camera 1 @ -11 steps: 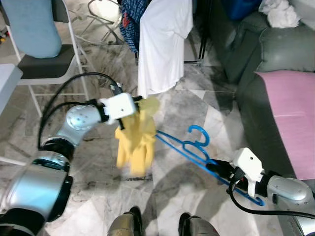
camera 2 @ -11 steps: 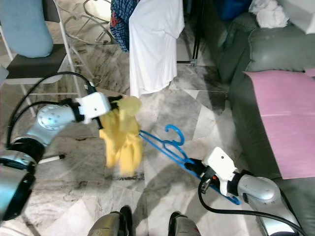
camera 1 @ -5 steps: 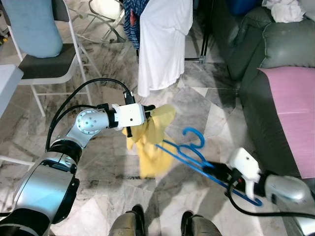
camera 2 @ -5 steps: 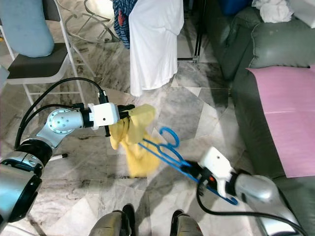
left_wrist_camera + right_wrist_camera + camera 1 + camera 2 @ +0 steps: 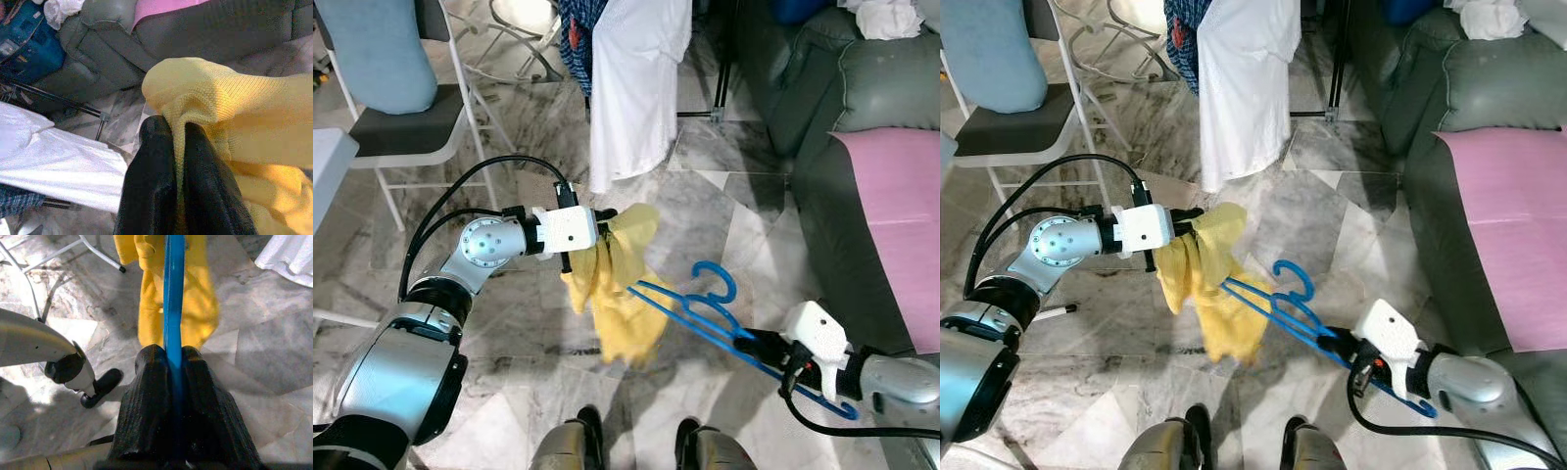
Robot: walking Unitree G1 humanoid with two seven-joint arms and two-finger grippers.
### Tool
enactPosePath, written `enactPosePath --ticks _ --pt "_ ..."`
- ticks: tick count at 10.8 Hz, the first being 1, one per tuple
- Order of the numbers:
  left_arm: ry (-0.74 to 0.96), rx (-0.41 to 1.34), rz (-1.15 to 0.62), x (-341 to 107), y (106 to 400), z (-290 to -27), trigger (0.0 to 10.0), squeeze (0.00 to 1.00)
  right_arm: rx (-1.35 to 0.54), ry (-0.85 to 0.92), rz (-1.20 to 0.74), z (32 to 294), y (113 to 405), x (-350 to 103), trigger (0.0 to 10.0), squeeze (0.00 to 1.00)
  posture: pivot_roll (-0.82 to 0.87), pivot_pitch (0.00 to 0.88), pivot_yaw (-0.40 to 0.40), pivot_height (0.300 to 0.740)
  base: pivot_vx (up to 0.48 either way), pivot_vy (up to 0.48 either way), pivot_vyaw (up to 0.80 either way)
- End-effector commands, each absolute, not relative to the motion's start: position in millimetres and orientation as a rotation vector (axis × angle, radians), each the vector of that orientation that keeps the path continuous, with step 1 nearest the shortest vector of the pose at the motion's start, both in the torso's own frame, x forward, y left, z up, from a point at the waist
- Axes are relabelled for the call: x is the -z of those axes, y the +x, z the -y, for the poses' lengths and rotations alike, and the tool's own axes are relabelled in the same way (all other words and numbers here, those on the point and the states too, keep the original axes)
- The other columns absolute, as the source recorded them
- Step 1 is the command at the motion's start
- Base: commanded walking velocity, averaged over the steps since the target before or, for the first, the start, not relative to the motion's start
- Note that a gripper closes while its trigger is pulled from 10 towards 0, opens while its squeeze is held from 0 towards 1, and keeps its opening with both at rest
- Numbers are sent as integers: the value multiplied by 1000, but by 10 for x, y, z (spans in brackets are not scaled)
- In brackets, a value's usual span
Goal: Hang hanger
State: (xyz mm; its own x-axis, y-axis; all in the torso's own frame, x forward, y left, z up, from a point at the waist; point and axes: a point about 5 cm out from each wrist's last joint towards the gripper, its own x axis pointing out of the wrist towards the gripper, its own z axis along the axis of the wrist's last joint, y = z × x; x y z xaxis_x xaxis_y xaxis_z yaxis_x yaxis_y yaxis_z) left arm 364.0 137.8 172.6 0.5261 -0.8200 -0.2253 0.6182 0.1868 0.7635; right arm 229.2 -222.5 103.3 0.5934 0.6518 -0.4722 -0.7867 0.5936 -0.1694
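My left tool [image 5: 599,217] pinches the yellow garment [image 5: 617,294] held above the marble floor [image 5: 509,323], my right tool [image 5: 168,367] clamps the blue hanger [image 5: 705,318], its far end against the cloth.

A lived-in home living room.
Grey sofa [image 5: 862,88] at two o'clock, marble floor [image 5: 509,323], clothes rack [image 5: 636,69] at twelve.
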Motion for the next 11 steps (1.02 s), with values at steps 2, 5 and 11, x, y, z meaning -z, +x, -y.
enactPosePath --ticks 2,5,11 --pt "945 1011 256 -1752 3646 -1442 10000 0 -858 -396 -361 2216 2293 -1068 10000 0 -180 241 108 740 0 0 0" --pt "951 1025 252 -1720 3626 -1450 10000 0 -846 -418 -349 2225 2345 -1079 10000 0 -172 240 108 740 0 0 0" --pt "953 1083 284 -1677 3567 -1389 10000 0 -842 -452 -315 2169 2452 -1075 10000 0 -159 242 108 740 0 0 0"
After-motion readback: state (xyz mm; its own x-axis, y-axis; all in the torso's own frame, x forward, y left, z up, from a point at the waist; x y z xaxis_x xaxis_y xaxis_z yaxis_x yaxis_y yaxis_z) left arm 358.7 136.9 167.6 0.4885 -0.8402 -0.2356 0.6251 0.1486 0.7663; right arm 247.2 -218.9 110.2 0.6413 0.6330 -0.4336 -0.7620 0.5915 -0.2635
